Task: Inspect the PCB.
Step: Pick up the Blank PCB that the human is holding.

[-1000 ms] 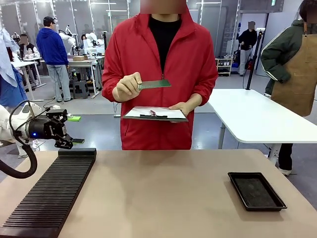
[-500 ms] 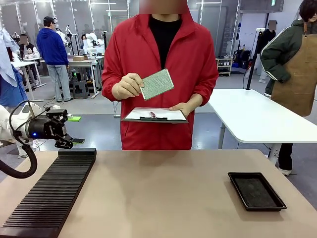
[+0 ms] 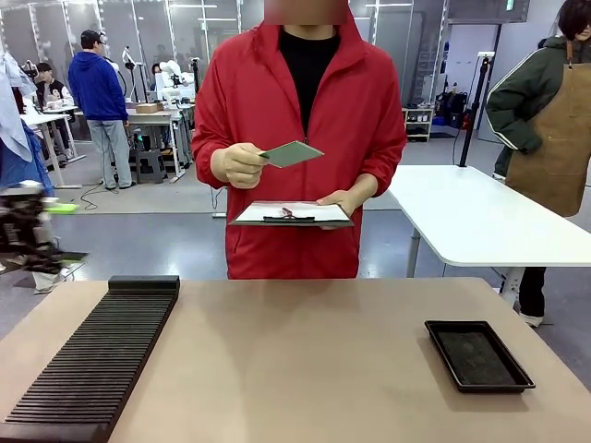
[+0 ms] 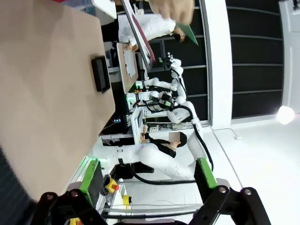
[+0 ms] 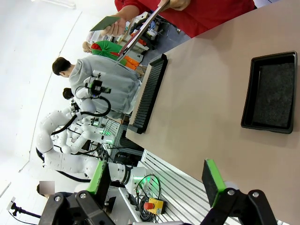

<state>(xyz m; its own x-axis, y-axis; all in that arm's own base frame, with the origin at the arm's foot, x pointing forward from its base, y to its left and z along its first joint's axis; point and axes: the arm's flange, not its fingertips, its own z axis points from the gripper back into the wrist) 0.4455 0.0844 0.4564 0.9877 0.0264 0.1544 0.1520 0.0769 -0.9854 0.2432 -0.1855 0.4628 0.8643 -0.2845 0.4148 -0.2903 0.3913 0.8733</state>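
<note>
The circuit board (image 3: 291, 153) is being held tilted in the air by the person (image 3: 305, 111) standing beyond the far edge of the desk (image 3: 305, 369), just above a clipboard (image 3: 292, 214). The left hand (image 4: 147, 168) and the right hand (image 5: 155, 180) are being held wide open, gripping nothing.

Open-plan lab or workshop, tan worktable (image 3: 305, 360) near, white table (image 3: 480, 221) right, cluttered benches (image 3: 162, 117) far left, glass partitions (image 3: 175, 28) behind, grey floor (image 3: 185, 240)
</note>
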